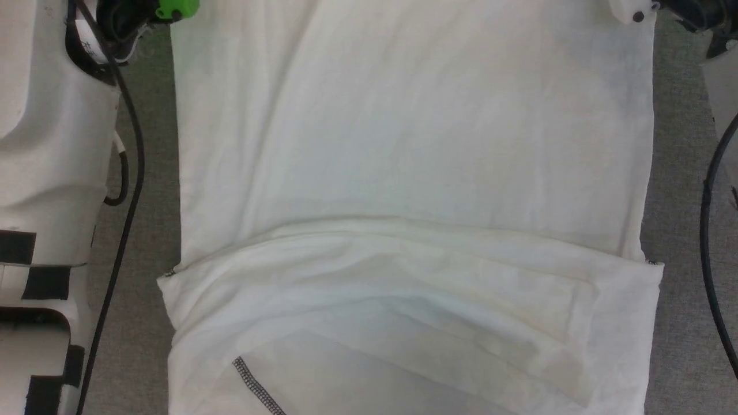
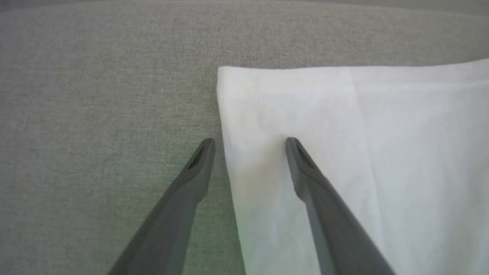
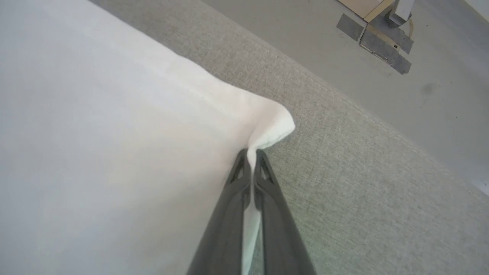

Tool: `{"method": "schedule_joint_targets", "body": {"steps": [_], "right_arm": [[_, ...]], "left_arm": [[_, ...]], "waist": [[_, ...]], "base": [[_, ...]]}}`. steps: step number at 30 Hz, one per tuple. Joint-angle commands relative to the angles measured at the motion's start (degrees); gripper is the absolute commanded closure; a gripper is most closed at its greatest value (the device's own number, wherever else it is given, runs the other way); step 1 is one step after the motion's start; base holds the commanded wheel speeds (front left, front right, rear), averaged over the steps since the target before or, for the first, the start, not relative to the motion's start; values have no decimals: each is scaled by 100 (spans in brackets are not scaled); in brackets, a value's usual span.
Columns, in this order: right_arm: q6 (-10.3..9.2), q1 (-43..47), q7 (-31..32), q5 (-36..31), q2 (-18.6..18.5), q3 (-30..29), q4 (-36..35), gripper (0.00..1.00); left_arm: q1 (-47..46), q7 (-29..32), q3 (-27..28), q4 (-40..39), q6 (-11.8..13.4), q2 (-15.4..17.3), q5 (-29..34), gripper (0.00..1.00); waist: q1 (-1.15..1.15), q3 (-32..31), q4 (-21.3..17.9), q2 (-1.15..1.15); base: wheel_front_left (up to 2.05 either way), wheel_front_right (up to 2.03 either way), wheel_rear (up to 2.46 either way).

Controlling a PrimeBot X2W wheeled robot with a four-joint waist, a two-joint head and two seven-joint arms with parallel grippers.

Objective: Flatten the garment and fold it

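The white garment (image 1: 403, 132) lies spread on the grey cloth-covered table, with its near part folded over and a dark zigzag seam (image 1: 256, 387) showing at the bottom. In the left wrist view my left gripper (image 2: 250, 145) stands open astride the garment's side edge near its hemmed corner (image 2: 244, 88): one finger over the grey table, the other over the fabric. In the right wrist view my right gripper (image 3: 250, 152) is shut on the other corner of the garment (image 3: 273, 124), which is pinched and puckered between the fingers.
My pale left arm with black cables (image 1: 52, 173) runs along the left side of the table (image 1: 138, 323), and a cable (image 1: 712, 230) hangs at the right. Beyond the table edge, the right wrist view shows floor with a grey and tan stand base (image 3: 378, 34).
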Motion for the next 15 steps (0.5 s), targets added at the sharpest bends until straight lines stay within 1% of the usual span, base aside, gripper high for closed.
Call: {"method": "schedule_joint_targets", "body": {"steps": [1,3,4,5,6,10,15], "right_arm": [[-9,-29,-29,52,-50,45,14,100],[-9,-38,-53,97,-70,87,-9,100],[-9,-47,-68,121,-85,111,-16,100],[-9,-53,-81,145,-94,130,-17,100],[-9,-61,-100,181,-101,141,-17,100],[-9,-93,-162,256,-125,175,-11,100],[-9,-152,-276,274,-169,120,-17,100]], "left_arm": [[-67,53,-82,58,59,68,126,0],[-20,206,-159,151,76,102,157,0],[15,244,-172,188,84,105,146,41],[53,292,-159,227,89,94,99,85],[89,314,-145,247,87,91,58,100],[163,69,-39,201,42,109,-32,100],[90,-685,154,87,-45,172,-12,100]], "waist": [[0,84,-63,0],[0,119,-80,0],[0,134,-83,0],[0,143,-87,0],[0,151,-91,0],[0,169,-99,0],[0,165,-94,0]], "base": [[0,0,0],[0,0,0],[0,0,0],[0,0,0],[0,0,0],[0,0,0],[0,0,0]]}}
